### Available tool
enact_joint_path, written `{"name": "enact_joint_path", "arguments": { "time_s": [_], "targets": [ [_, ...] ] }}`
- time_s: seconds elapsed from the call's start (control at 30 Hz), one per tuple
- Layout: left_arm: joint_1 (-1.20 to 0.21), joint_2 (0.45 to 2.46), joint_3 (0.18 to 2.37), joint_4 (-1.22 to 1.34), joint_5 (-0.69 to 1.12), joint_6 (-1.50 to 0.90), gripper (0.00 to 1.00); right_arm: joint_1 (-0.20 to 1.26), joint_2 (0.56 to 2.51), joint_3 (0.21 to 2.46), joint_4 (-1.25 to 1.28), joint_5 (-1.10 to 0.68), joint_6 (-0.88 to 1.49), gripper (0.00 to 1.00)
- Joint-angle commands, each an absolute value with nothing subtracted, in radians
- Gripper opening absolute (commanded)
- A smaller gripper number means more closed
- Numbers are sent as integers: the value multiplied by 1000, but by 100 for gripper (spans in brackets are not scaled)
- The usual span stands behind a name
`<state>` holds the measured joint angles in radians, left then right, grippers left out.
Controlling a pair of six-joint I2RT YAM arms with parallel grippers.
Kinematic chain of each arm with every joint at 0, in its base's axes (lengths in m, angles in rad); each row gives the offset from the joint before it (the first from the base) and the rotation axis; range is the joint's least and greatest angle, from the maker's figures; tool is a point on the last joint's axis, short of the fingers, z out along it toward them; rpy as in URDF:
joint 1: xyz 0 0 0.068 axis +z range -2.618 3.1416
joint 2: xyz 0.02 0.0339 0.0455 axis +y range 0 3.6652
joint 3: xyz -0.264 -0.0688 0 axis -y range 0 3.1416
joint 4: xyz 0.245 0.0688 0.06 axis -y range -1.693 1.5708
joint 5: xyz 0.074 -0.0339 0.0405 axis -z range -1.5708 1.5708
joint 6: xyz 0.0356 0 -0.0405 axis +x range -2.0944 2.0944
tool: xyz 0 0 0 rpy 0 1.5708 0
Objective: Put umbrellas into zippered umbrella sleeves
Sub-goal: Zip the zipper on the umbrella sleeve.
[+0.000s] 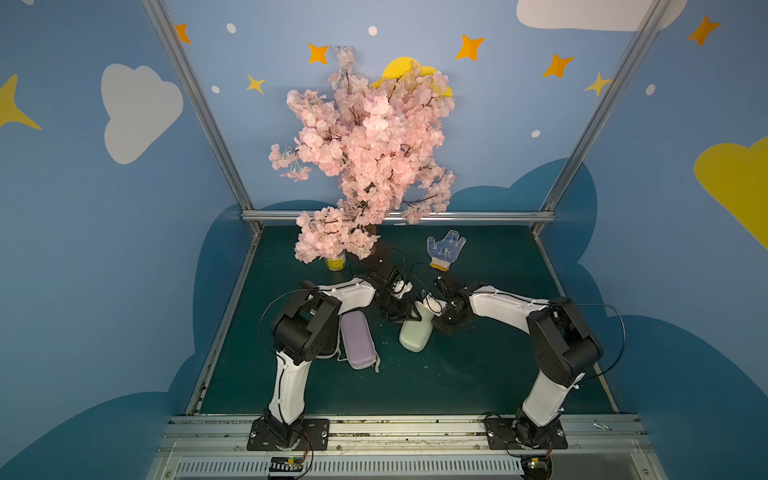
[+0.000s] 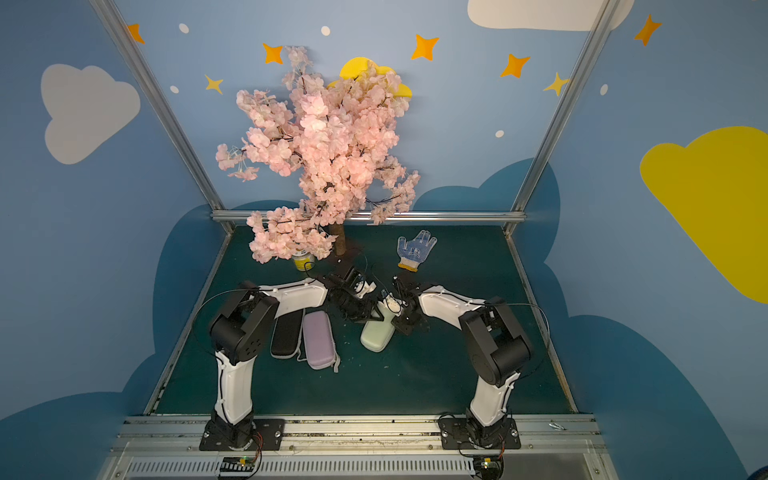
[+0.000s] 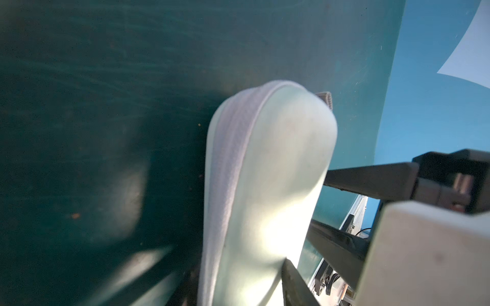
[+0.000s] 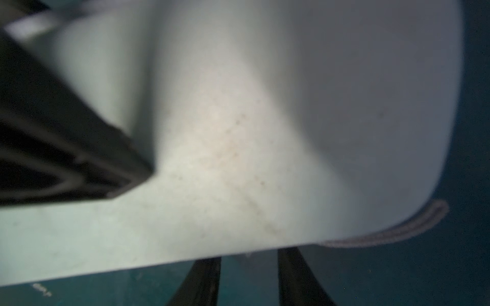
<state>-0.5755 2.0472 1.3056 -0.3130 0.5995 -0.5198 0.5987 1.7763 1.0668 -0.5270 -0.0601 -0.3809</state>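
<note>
Container 1, off-white sleeve [image 1: 415,336]: mid-table on the green table [image 1: 478,374], long axis running near to far, rounded end nearest. Shut along the side shown in the left wrist view [image 3: 265,185], with white zip tape [image 3: 230,164] unbroken round the edge. Contents not visible. Far end covered by both grippers. Fitted with a grey ribbed tab [image 4: 397,233] at the rim.

Container 2, lavender sleeve [image 1: 358,340]: left of the first and apart from it, lying flat and shut. Contents not visible.

Container 3, black sleeve [image 2: 286,332]: just beside the lavender one on its left, shut, partly under the left arm. Contents not visible.

Markings: yellow can [image 1: 336,262] far left under the pink blossom tree [image 1: 365,158]. Label print too small to read.

Finish of container 1: smooth oblong shell [image 4: 265,132], pale, with faint brown specks and one scuff line.

State of left gripper [image 1: 405,311]: part open at the far end of the off-white sleeve.

State of right gripper [image 1: 444,318]: at that sleeve's right edge. Two black fingers [image 4: 197,283] set with a gap between, tips hidden behind the shell. Gripping or not: cannot tell.

Also present: work glove [image 1: 445,249], far, right of centre.
</note>
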Motion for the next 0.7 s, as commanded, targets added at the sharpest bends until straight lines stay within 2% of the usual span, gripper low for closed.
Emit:
{"name": "enact_joint_path", "arguments": {
  "time_s": [0.0,0.37,0.5,0.67],
  "targets": [
    [-571,2117,1292,-347,497,-516,46,609,1763,1083,-517,-54,-399,28],
    [-566,2135,1299,-345,507,-517,45,617,1770,1114,-526,-51,-407,19],
    [-563,2135,1279,-324,508,-548,44,615,1767,1137,-563,-97,-406,1],
    [-552,2119,1231,-276,504,-602,44,612,1763,1161,-593,-177,-388,0]
  ]
}}
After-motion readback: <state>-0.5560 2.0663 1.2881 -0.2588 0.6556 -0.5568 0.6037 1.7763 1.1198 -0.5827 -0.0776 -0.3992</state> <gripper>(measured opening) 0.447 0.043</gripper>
